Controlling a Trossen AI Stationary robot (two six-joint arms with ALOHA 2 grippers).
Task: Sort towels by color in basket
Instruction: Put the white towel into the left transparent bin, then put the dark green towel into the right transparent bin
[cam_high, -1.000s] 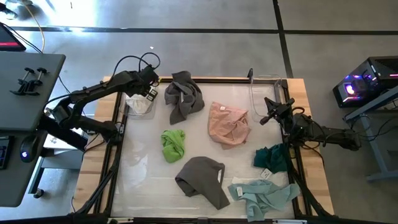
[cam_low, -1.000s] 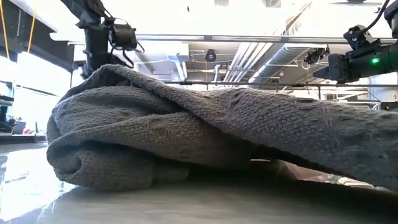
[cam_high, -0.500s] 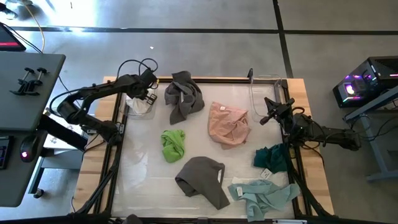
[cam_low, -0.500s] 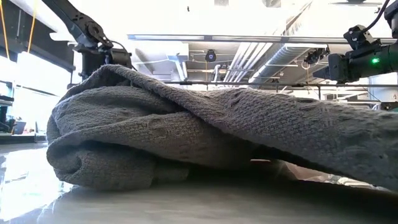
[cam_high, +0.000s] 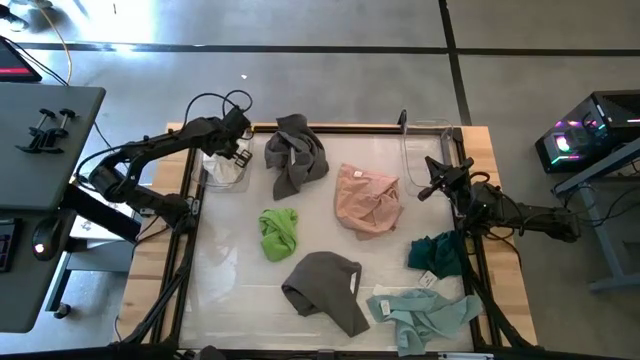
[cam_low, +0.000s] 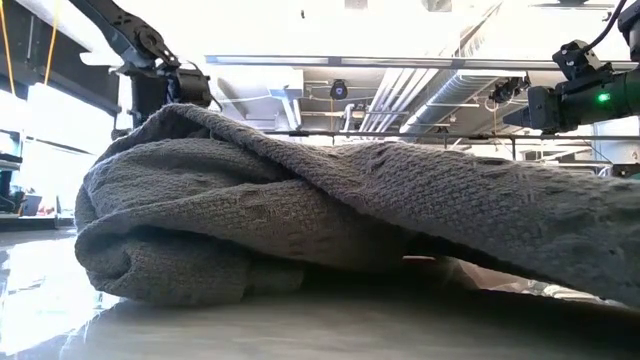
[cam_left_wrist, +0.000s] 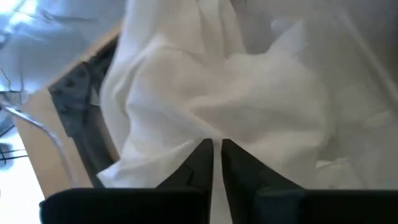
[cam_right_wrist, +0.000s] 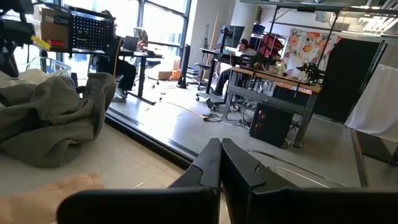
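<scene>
Left gripper (cam_left_wrist: 217, 163) over the cream towel (cam_left_wrist: 211, 99)

Its fingers (cam_left_wrist: 200, 163) look clenched, holding nothing certain; right gripper (cam_right_wrist: 219, 163) waits clenched. Best release low inside the clear bin (cam_high: 222, 168).

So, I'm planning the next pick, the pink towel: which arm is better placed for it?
Probably the right. The right gripper hovers shut at the table's right edge, right beside the pink towel. The left gripper is at the far-left corner over the cream towel, fingers nearly closed on it.

Black desk (cam_high: 45, 130) beside table; lit computer (cam_high: 585, 135) opposite.
</scene>
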